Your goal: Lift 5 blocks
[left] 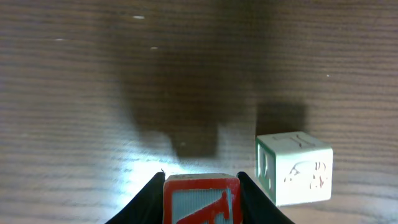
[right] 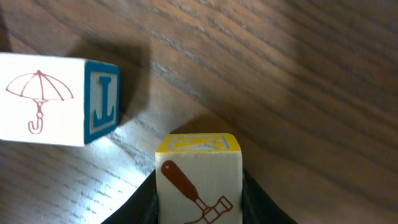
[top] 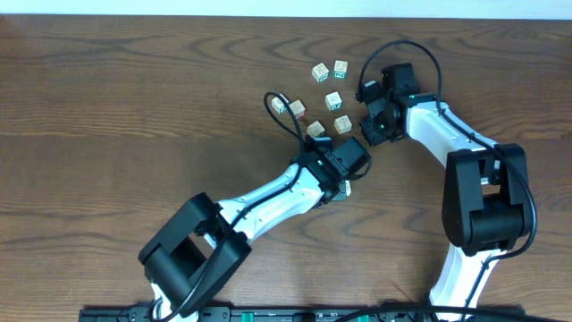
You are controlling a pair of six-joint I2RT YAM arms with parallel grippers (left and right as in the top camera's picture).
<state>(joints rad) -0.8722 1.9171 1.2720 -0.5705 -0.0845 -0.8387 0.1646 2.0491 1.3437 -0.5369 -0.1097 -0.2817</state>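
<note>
Now each arm has one cube. The left gripper (left: 200,182) is closed on a pale wooden cube with a red frame and blue face (left: 201,202), just on the robot's side of the loose group of alphabet cubes (top: 333,100) on the dark brown wooden table (top: 134,107). The shadow lying apart from it suggests it is off the table. The right gripper (right: 199,179) is closed on a pale cube with a yellow top and a red tool picture (right: 198,186), at the right edge of the same group; whether it is off the table I cannot tell. I think the left arm should lower its cube to the table and let go, and the right arm should rise straight up and slowly, because a green-edged cube (left: 293,168) and a cube with an umbrella and a blue letter (right: 59,99) stand just beside the held ones, and a sideways move could push them
</note>
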